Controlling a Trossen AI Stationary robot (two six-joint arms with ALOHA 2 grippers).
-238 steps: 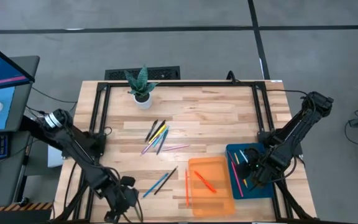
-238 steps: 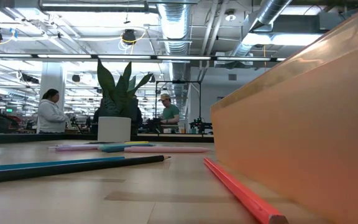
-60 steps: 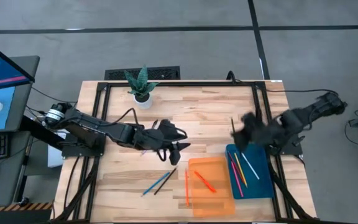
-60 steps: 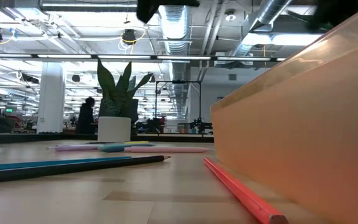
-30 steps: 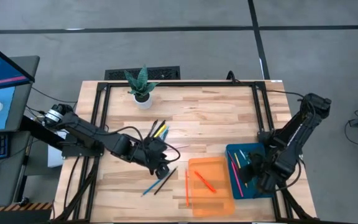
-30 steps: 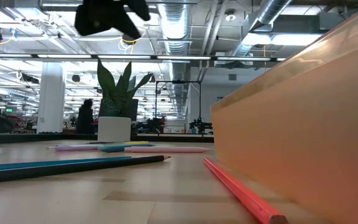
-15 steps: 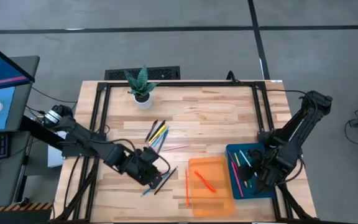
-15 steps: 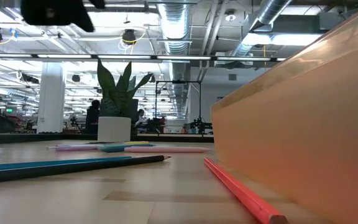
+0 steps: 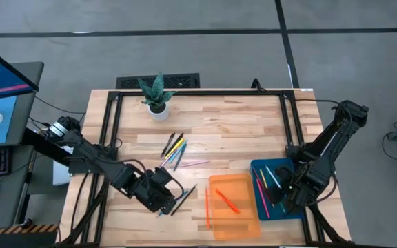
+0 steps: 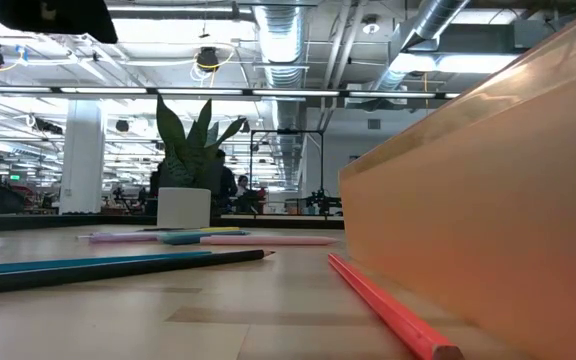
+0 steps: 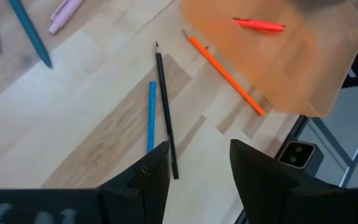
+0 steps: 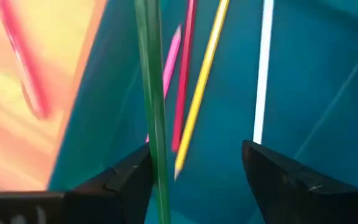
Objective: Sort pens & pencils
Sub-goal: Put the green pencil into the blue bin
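Note:
My left gripper [image 9: 163, 195] is open and hovers above a blue pencil [image 11: 151, 116] and a black pencil [image 11: 165, 121] that lie flat side by side near the table's near edge. An orange pencil [image 11: 225, 74] lies along the orange tray [image 9: 245, 215], which holds a red pen [image 11: 260, 25]. Several more pens and pencils [image 9: 174, 150] lie in a loose bunch mid-table. My right gripper [image 12: 197, 180] is open, low over the blue tray [image 9: 255, 166], where pink, red, yellow and white sticks lie. A green pencil [image 12: 151, 93] runs close beside one of its fingers. My right gripper is open, and the green pencil [image 12: 156, 149] runs lengthwise right beside one finger [image 12: 126, 180]. Whether that finger touches the pencil cannot be told. My left gripper touches nothing.
A small potted plant [image 9: 156, 96] stands near the table's far edge. A black frame [image 9: 198, 92] runs around the table top. The orange tray's tall wall [image 10: 488, 200] fills the right of the low view. People move in the room far behind the table.
My left gripper has moved from beside the mid-table bunch toward the near edge and a little to the left, ending over the blue and black pencils. No pencil on the table has shifted.

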